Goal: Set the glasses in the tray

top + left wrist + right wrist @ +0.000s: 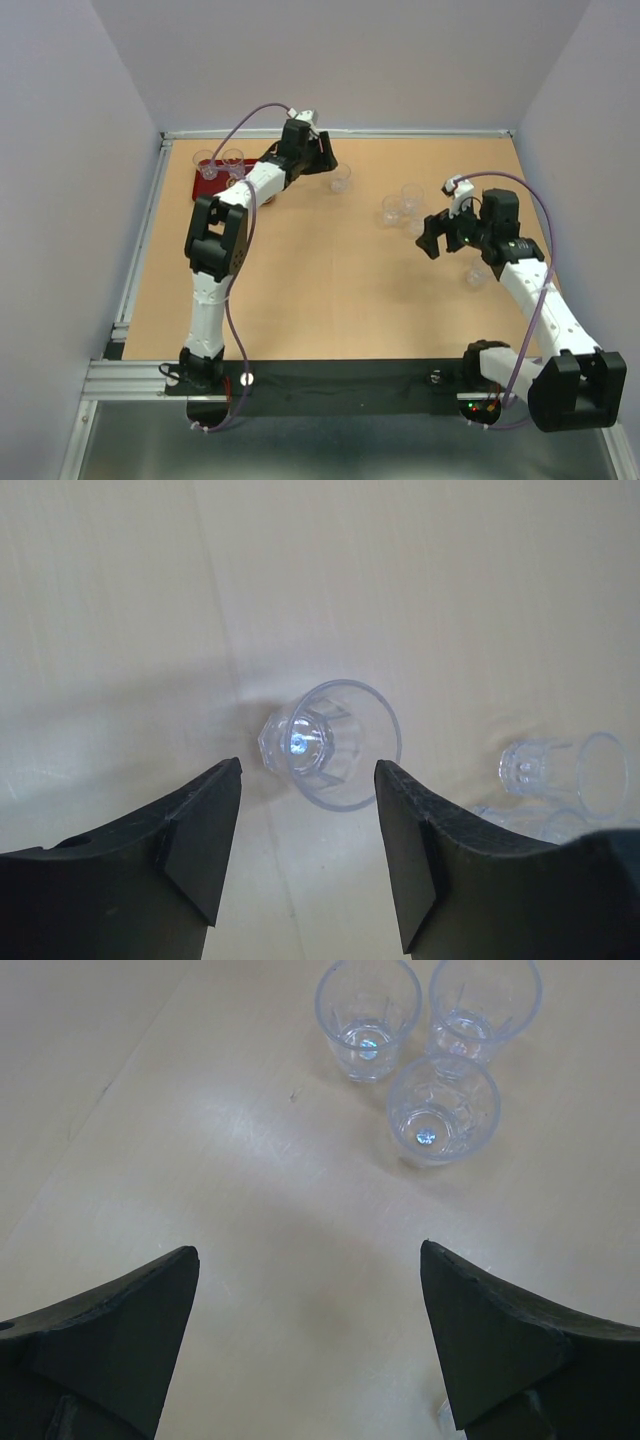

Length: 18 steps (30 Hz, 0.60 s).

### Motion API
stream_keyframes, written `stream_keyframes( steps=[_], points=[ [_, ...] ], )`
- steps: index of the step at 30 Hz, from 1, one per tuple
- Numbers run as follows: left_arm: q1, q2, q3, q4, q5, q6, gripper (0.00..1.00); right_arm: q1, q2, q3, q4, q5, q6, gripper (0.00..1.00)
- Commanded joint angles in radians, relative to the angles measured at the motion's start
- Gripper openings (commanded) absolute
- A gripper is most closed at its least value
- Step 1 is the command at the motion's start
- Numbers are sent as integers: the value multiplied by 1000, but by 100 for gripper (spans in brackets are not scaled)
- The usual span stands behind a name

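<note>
The dark red tray (198, 187) lies at the back left with two clear glasses (206, 166) standing in it. My left gripper (326, 160) is open and hovers just to the left of a lone glass (341, 178). In the left wrist view that glass (330, 742) stands just beyond the open gripper (308, 770), untouched. Three glasses (404, 208) stand in a cluster at the right centre. My right gripper (431, 239) is open and empty just in front of them. In the right wrist view the cluster (441, 1110) lies ahead of the gripper (308, 1255). Another glass (478, 273) stands beside the right arm.
The wooden table has a metal rail (140, 240) along its left edge and grey walls on three sides. More glasses (560, 772) show at the right edge of the left wrist view. The left arm (218, 235) reaches over the tray's near end.
</note>
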Motion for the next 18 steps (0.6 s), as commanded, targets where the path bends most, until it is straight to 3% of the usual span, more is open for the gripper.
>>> stream_keyframes(
  steps=[1,9,13,18],
  points=[
    [-17,44,79,-34,-56,1,67,-12,-40,-18,36,-20,-5,96],
    [-48,130,233,-126,-146,16,61,-12,-56,-16,34,-29,-3,97],
    [-54,164,290,-184,-211,37,52,-12,-62,-16,34,-22,-3,97],
    [-60,169,301,-205,-242,73,31,-14,-66,-15,34,-17,-3,97]
  ],
)
